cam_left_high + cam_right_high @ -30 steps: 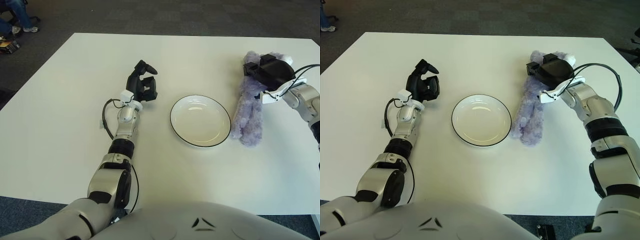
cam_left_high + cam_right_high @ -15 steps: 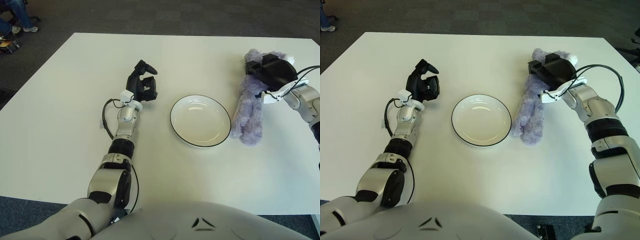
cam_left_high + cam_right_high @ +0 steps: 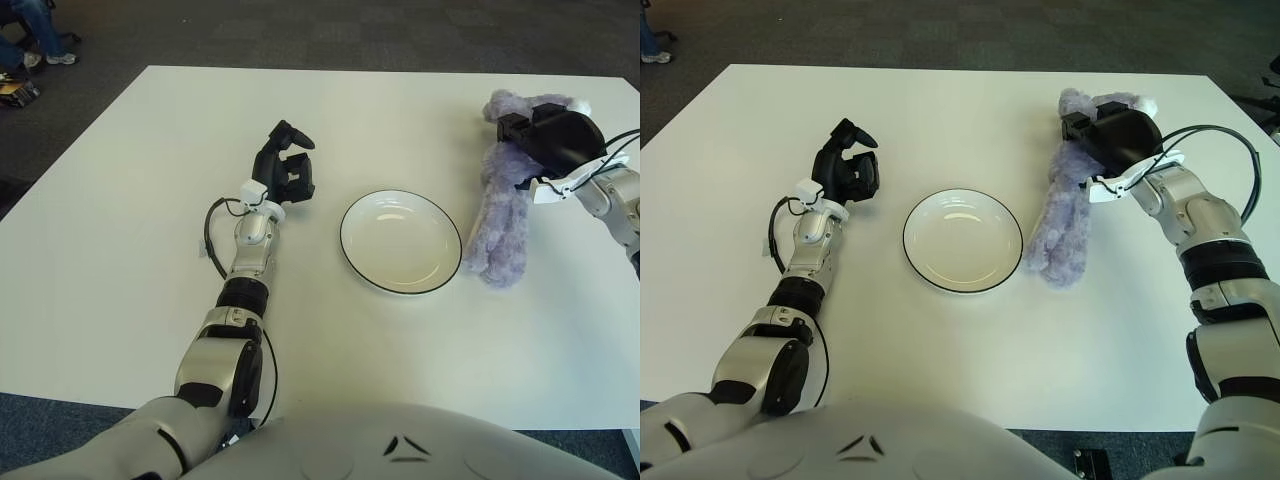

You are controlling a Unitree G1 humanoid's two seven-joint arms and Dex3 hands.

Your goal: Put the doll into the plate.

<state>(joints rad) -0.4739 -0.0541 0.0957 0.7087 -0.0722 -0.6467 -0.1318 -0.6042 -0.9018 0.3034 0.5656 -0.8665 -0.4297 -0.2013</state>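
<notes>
Doll point(image 3: 1065, 225) gripped by right hand point(image 3: 1118, 135); plate point(image 3: 962, 241) beside; left hand point(image 3: 845, 170) idle

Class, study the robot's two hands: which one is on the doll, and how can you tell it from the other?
The right hand, over the upper end of the purple doll right of the plate. The left hand holds nothing, left of the plate.

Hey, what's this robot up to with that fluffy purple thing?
The right robot hand is closed over the upper end of a purple doll lying on the white table, just right of an empty plate with a dark rim. The doll's lower end rests beside the plate, not in it. The left robot hand is held idle above the table, left of the plate, holding nothing.
</notes>
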